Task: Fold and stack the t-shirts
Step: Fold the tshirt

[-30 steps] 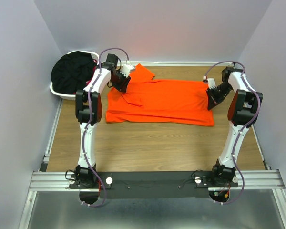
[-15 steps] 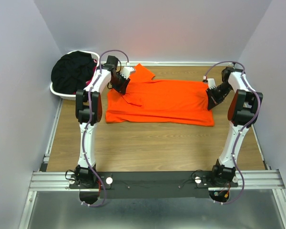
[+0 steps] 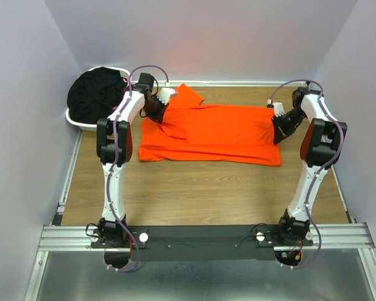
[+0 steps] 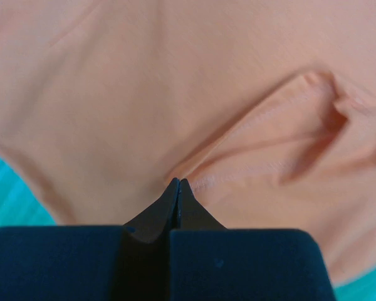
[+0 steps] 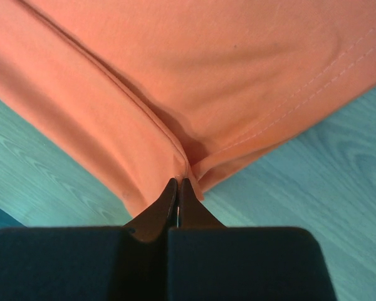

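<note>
A bright orange t-shirt lies spread on the wooden table, one sleeve pointing to the back left. My left gripper is at its left end, shut on a pinch of the orange cloth; the left wrist view shows the closed tips at a crease beside a stitched hem. My right gripper is at the shirt's right edge, shut on a fold of the hem, as the right wrist view shows. Black t-shirts are heaped in the basket at the back left. A bit of pink cloth peeks out beside them.
A white laundry basket stands at the back left corner, close to the left arm. Grey walls close in the table on three sides. The wooden table shows in front of the orange shirt.
My left gripper has shifted slightly toward the front and shut on the cloth. The right gripper has barely moved.
</note>
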Action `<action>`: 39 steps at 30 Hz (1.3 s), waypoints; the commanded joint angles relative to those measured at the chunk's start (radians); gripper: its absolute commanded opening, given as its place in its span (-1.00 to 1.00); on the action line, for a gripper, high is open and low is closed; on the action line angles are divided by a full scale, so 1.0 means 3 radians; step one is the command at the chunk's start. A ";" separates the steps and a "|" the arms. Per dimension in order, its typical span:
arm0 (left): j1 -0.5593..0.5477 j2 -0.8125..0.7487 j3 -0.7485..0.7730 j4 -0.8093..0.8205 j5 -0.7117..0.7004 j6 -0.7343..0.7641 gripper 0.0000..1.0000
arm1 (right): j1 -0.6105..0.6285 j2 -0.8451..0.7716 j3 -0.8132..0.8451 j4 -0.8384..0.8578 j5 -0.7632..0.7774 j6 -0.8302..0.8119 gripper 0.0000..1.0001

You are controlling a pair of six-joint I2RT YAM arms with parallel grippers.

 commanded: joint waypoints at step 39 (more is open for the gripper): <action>0.0101 -0.3909 -0.2927 -0.0576 -0.0071 0.0465 -1.00 | -0.0010 -0.1809 -0.1375 -0.0048 0.0300 -0.0770 -0.99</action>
